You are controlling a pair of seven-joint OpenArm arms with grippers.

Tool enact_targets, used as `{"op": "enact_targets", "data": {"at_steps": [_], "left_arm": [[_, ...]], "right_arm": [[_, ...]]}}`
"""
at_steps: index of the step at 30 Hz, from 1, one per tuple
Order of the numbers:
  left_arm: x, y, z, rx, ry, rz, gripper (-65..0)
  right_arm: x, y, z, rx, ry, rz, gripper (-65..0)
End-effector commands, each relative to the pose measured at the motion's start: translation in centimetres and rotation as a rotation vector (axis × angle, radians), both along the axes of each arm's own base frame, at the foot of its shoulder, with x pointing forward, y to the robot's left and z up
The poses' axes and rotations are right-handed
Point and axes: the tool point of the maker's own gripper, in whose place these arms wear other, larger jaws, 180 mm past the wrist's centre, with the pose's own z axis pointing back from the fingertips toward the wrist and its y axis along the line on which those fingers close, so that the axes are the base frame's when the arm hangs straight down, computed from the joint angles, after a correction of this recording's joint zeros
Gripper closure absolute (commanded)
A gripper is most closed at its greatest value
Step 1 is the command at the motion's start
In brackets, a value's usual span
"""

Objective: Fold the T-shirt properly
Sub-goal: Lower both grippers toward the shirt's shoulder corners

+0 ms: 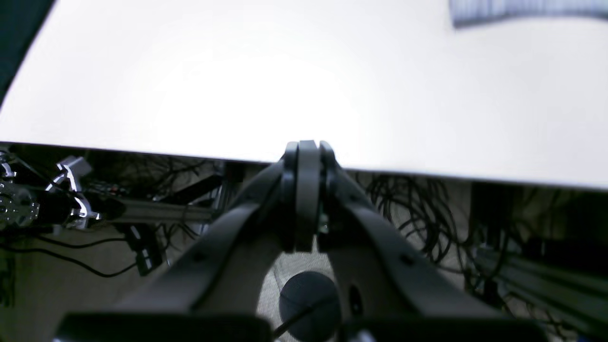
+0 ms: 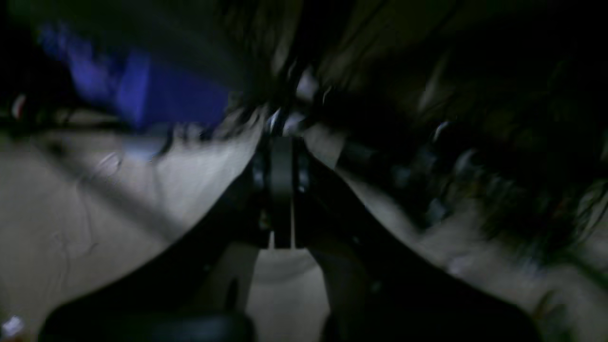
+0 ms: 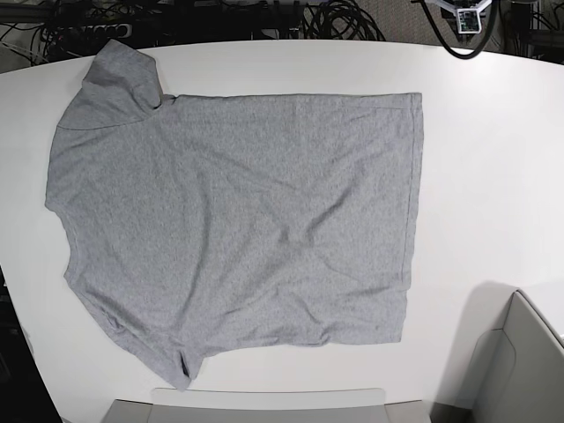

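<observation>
Both hands are seen clenched and holding nothing: the left hand is poised at the edge of the white desk, the right hand over dark, blurred clutter. A heather-grey short-sleeved cotton T-shirt is spread flat on the desk, plain side up.

Left gripper: matte black curved fingers, flat dark pads, round black knob behind (thin cable attached). Right gripper: same black build, blurred.
</observation>
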Motion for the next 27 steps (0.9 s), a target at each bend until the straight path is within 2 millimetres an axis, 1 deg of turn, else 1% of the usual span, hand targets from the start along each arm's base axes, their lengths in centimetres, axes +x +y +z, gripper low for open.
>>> {"op": "enact_targets", "data": {"at_steps": [1, 4, 5, 8, 9, 10, 11, 13, 16, 19, 21, 24, 26, 27], "left_arm": [[0.0, 0.1, 0.7, 0.013, -0.015, -0.007, -0.1], [0.3, -0.2, 0.8, 0.005, -0.030, 0.005, -0.1], [0.4, -0.2, 1.0, 0.005, -0.039, 0.009, -0.1], [1.5, -0.5, 2.1, 0.008, -0.077, 0.002, -0.1], [2.2, -0.6, 2.6, 0.011, -0.102, -0.003, -0.1], [3.2, -0.7, 3.2, 0.012, -0.131, -0.009, -0.1], [4.4, -0.9, 4.0, 0.016, -0.171, -0.016, -0.1], [6.1, -1.0, 5.3, 0.022, -0.232, -0.024, -0.1], [9.1, -1.2, 7.2, 0.029, -0.336, -0.034, -0.1], [11.8, -1.1, 8.5, 0.034, -0.424, -0.040, -0.1], [13.1, -1.2, 9.2, 0.036, -0.467, -0.042, -0.1], [15.4, -1.1, 10.8, 0.051, -0.536, -0.074, -0.2], [16.7, -1.1, 11.8, 0.064, -0.577, -0.101, -0.2], [17.4, -1.1, 12.4, 0.069, -0.600, -0.109, -0.2]], "right_arm": [[0.4, 0.0, 1.2, 0.005, -0.033, -0.006, -0.2], [3.7, -0.3, 3.7, -0.016, -0.146, 0.004, -0.2], [5.0, -0.7, 4.5, -0.031, -0.191, 0.007, -0.2], [9.5, -1.7, 7.2, -0.068, -0.339, 0.012, -0.2], [11.2, -2.2, 8.2, -0.082, -0.395, 0.009, -0.1], [12.4, -2.6, 8.9, -0.094, -0.437, 0.005, -0.1], [14.1, -2.9, 9.9, -0.103, -0.494, 0.002, -0.1], [16.9, -3.3, 11.6, -0.118, -0.588, 0.016, -0.1], [20.4, -3.6, 13.8, -0.144, -0.705, 0.067, 0.0], [23.0, -3.4, 15.8, -0.157, -0.797, 0.120, 0.0], [24.5, -3.3, 17.1, -0.161, -0.854, 0.139, 0.0], [26.7, -2.4, 19.1, -0.147, -0.940, 0.159, 0.0], [27.6, -2.3, 19.8, -0.158, -0.967, 0.165, -0.1], [28.1, -2.2, 19.7, -0.171, -0.953, 0.179, -0.1]]}}
